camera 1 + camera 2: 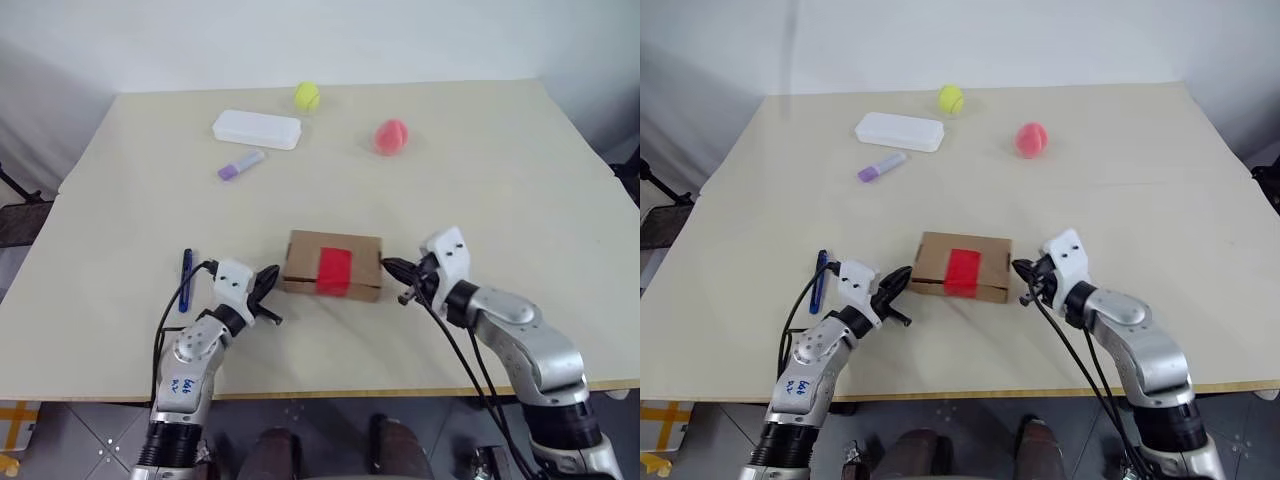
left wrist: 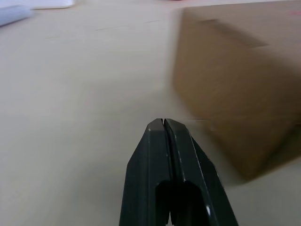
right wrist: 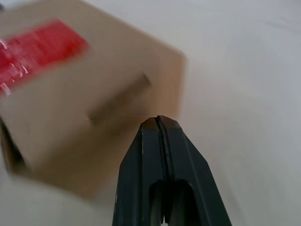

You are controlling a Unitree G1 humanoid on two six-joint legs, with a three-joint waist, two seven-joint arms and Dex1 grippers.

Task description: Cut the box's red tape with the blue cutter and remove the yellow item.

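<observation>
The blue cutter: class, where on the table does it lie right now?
In the left eye view, the blue cutter lies on the table's near left part, just outside the left claw, well left of the box.

Lab-like test room, bare pale table (image 1: 480, 180), white backdrop, grey tiled floor

The only writing in sight is a few small blue handwritten marks on the silver forearm shell of the left arm (image 1: 183, 385), near the front edge of the table (image 1: 90, 300); they are too small to read. The box (image 1: 333, 265), its red tape (image 1: 333, 270) and the white case (image 1: 256, 129) show no legible print.
</observation>
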